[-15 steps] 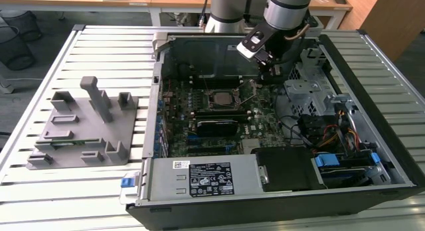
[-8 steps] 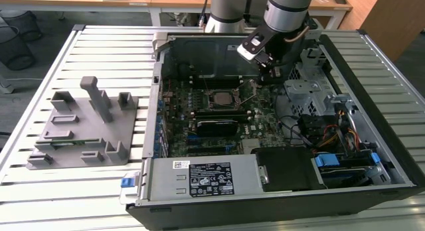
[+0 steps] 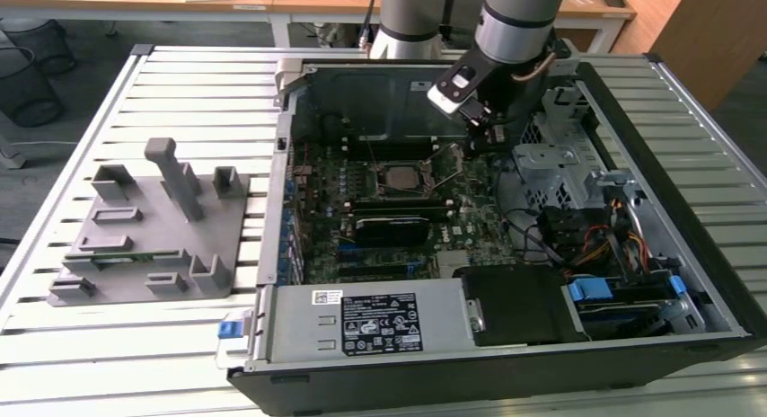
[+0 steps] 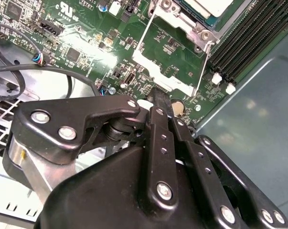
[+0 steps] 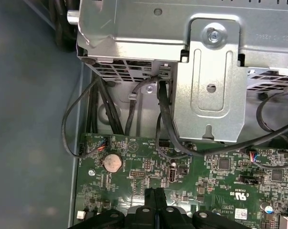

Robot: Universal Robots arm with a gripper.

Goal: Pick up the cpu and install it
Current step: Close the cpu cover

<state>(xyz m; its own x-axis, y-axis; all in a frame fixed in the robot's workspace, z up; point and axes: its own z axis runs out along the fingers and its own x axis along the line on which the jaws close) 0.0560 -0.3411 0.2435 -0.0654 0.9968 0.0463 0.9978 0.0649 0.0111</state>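
Observation:
The cpu (image 4: 208, 6) shows its shiny silver top and lies flat in the motherboard socket (image 3: 397, 177). The socket's metal load frame (image 4: 170, 59) stands swung open beside it, with the thin wire lever (image 4: 202, 67) raised. My gripper (image 3: 484, 128) hovers inside the case, behind the socket and toward the exterior view's right. Its black fingers (image 4: 159, 102) are pressed together with nothing between them. In the first wrist view the gripper (image 5: 153, 193) is shut and points at the green board near a coin battery (image 5: 112, 162).
A grey fixture tray (image 3: 144, 228) stands on the slatted table at the exterior view's left. Inside the case are the power supply (image 3: 359, 323), a metal drive cage (image 5: 210, 86), black cables (image 5: 163, 114) and memory slots (image 4: 244, 43).

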